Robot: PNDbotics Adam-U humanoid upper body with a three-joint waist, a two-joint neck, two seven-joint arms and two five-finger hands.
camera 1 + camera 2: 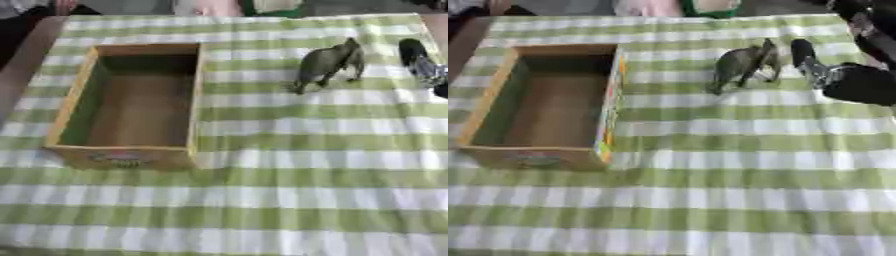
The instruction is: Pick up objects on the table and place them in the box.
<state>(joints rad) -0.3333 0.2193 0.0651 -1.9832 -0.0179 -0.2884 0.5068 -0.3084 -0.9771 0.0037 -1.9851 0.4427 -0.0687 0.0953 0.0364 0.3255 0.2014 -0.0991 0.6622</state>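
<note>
**Box empty, elephant not yet grasped**

Nearest the camera lies a bare stretch of the surface (262, 210), covered by a green-and-white checked cloth that runs from 6 o'clock to the far edge. At about 9 o'clock stands the wooden box (195, 100), open at the top, with a coloured label on its near wall; its floor shows nothing inside. At about 1 o'clock, well apart from the box, the grey toy elephant (328, 62) stands upright on the cloth. Just beside it, at 2 o'clock, the right hand (857, 82) reaches in from the right edge, one finger (802, 52) extended toward the elephant's flank; the fingers look relaxed rather than curled, and no contact with the toy can be confirmed. No left hand appears in either view. Judged from this layout, the task is at its start: nothing is in the box, and the elephant remains to be grasped, carried left and set inside.
</note>
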